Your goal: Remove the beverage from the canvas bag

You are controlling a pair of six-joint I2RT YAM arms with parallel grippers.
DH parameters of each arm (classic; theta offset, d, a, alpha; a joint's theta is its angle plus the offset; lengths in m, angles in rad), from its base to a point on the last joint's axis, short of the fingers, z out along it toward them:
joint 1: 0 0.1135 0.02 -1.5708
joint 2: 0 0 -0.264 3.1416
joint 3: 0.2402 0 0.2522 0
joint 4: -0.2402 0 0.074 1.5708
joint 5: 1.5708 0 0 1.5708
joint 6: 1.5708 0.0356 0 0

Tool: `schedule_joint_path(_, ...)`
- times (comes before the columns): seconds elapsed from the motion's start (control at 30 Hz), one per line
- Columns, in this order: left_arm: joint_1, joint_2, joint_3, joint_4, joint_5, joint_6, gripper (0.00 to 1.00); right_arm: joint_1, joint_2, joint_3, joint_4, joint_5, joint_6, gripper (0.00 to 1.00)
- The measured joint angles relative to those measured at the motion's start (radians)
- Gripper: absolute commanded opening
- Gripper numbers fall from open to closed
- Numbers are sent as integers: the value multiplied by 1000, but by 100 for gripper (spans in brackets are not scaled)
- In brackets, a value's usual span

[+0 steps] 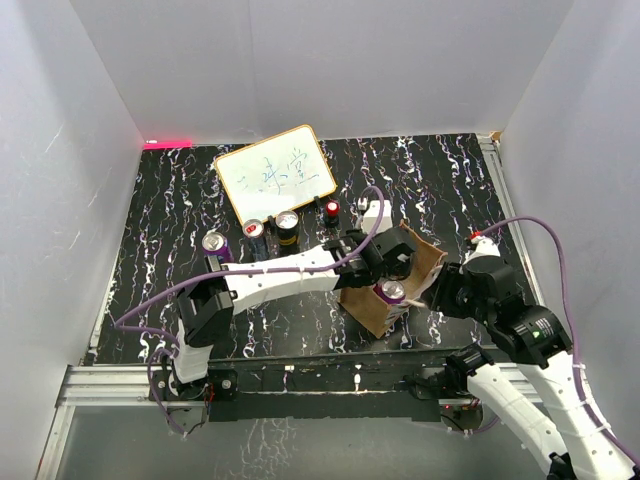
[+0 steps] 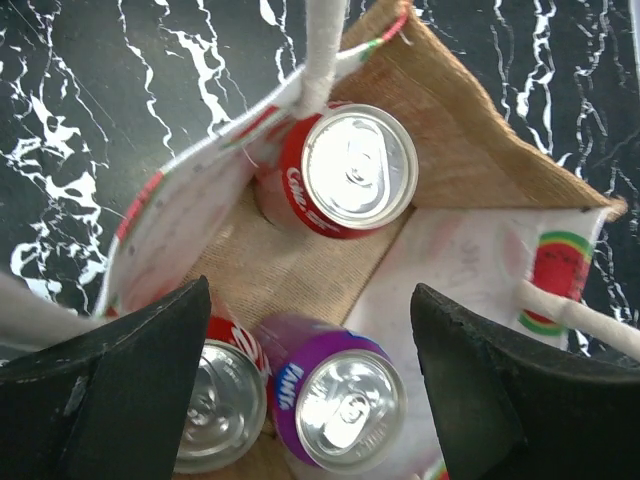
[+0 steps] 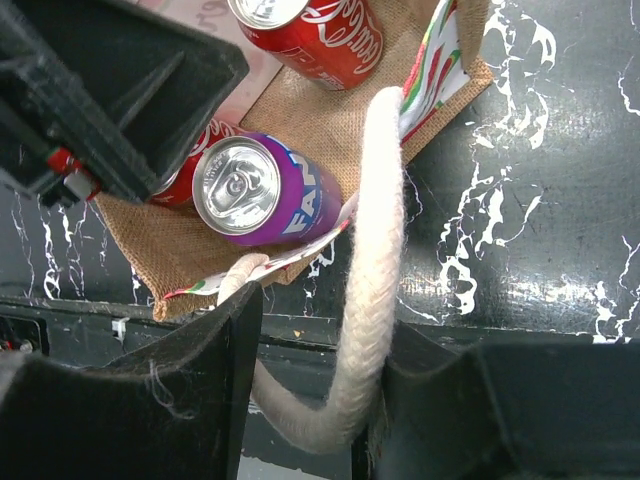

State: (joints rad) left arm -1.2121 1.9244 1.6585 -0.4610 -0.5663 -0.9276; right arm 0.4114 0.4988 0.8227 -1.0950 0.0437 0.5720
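Standing mouth-up on the desk (image 1: 150, 230), right of centre and near the front edge, the bag (image 1: 368, 313) has its long axis running diagonally from near-left to far-right in the top view. Three cans stand upright inside, tops facing up and long axes vertical: a red can (image 2: 350, 170) at one end, a purple can (image 2: 335, 405) at the other, and a second red can (image 2: 225, 400) just beside the purple one, partly hidden by a finger. The left tool (image 2: 310, 290) hovers over the bag's mouth, jaws apart and empty, with the purple can below the gap. The right tool (image 3: 325, 330) is clenched on a white cord handle (image 3: 375, 230) at the bag's near-right side. A whiteboard (image 1: 275, 172) lies behind the bag, well apart.
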Motion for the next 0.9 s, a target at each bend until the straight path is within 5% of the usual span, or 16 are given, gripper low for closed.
schedule_joint_path(0.23, 35, 50, 26, 51, 66, 86, 79, 40, 20, 1, -1, 39, 13, 38)
schedule_joint_path(0.63, 48, 398, 401, -170, -6, 105, 87, 40, 15, 2, -4, 67, 59, 38)
schedule_joint_path(0.9, 57, 414, 417, -212, -44, 64, 71, 40, 16, 2, -4, 65, 59, 38)
